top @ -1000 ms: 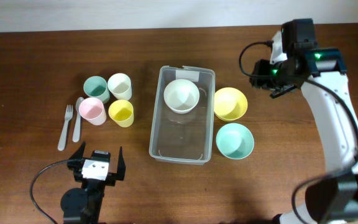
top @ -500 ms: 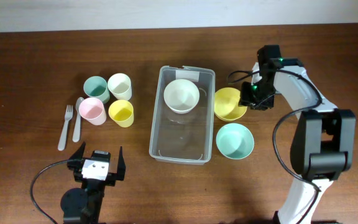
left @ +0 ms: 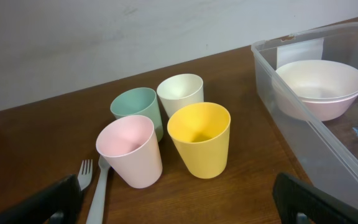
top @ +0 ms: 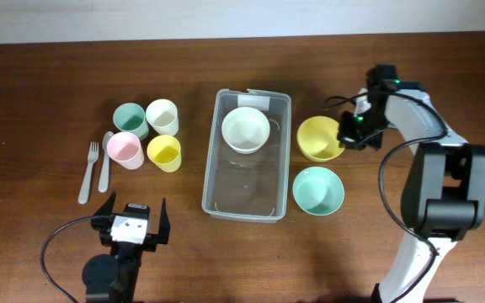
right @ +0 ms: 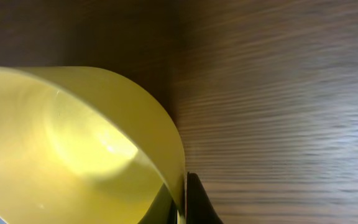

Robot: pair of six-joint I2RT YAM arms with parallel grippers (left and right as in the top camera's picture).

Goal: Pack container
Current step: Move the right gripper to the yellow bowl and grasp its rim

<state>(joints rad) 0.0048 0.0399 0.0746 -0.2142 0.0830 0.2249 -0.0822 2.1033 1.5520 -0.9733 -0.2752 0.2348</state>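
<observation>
The clear rectangular container (top: 247, 200) lies at mid-table with a white bowl (top: 245, 129) in its far end, near the white label; both also show in the left wrist view (left: 319, 134) (left: 319, 84). My right gripper (top: 349, 135) is shut on the right rim of the yellow bowl (top: 319, 138), just right of the container; the right wrist view shows the rim (right: 160, 134) pinched between both fingers (right: 184, 208). A teal bowl (top: 317, 189) sits in front of it. My left gripper (top: 131, 220) is open and empty near the front edge.
Left of the container stand teal (top: 129, 119), cream (top: 162, 115), pink (top: 125, 150) and yellow (top: 165, 152) cups. A fork (top: 87, 172) and spoon (top: 105, 160) lie left of them. The table's far edge runs along the top.
My right gripper came down from the far right to the yellow bowl, closed on its rim and dragged it slightly right, away from the container. The left arm has not moved.
</observation>
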